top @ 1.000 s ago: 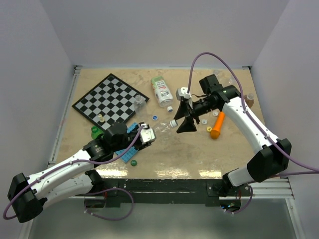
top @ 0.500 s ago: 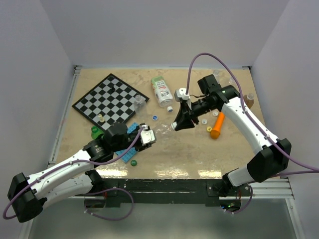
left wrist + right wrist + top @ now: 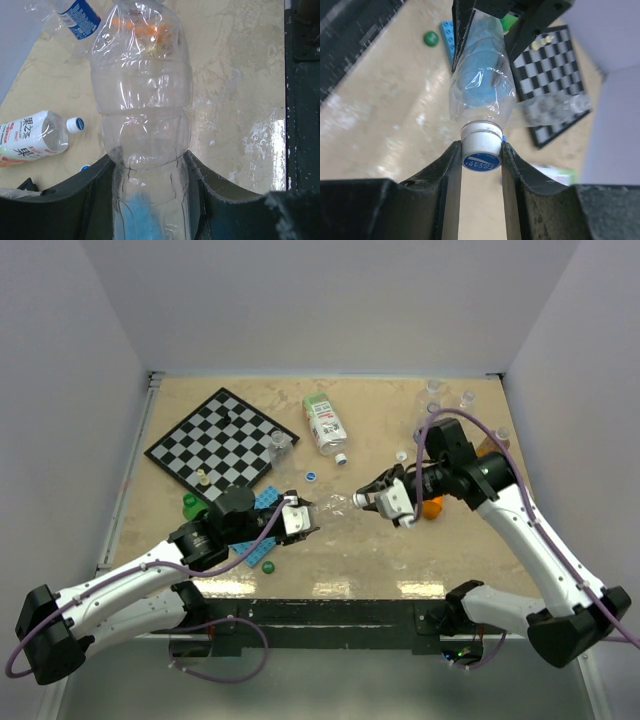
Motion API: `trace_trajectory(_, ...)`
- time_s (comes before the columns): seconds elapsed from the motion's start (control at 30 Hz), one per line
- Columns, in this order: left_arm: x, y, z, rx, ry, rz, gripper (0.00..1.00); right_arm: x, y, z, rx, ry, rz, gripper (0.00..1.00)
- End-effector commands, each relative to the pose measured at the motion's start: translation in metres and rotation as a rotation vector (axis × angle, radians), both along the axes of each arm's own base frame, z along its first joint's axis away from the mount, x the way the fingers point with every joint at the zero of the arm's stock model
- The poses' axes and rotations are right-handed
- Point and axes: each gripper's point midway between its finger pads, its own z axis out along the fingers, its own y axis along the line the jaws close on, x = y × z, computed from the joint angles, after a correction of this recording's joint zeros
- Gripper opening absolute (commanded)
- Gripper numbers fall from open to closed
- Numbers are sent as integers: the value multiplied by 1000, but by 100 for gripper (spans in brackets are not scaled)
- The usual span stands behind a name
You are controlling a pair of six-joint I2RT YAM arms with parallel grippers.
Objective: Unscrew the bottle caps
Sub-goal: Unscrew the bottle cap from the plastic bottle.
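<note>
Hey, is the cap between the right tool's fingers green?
No, the cap pinched in the right tool is white with a blue top, sitting on the neck of the clear bottle.

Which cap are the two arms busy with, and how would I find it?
Just right of the chessboard, the left gripper holds a clear bottle. Its cap is white with a blue printed top, pinched in the right gripper. The nearby blue cap and green cap lie loose on the table.

Open tabletop [image 3: 400, 560] in front, chessboard [image 3: 215, 440], labelled bottle [image 3: 325, 422], blue cap [image 3: 311, 477] behind
</note>
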Motion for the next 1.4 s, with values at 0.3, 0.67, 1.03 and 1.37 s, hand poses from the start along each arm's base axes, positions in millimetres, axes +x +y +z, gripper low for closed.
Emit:
trace_trajectory(0.3,5,9,-14,34,27,43,1,5,-12,7,-16,-493,180,0)
trace_trajectory(0.67,5,8,-13,30,29,41,1,2,-13,15,24,-419,104,19)
trace_trajectory(1.03,4,8,-12,27,27,39,1,-1,-21,23,66,-262,-50,76)
trace_trajectory(1.37,5,9,-11,27,24,43,2,-3,-58,15,-10,-159,-314,85)
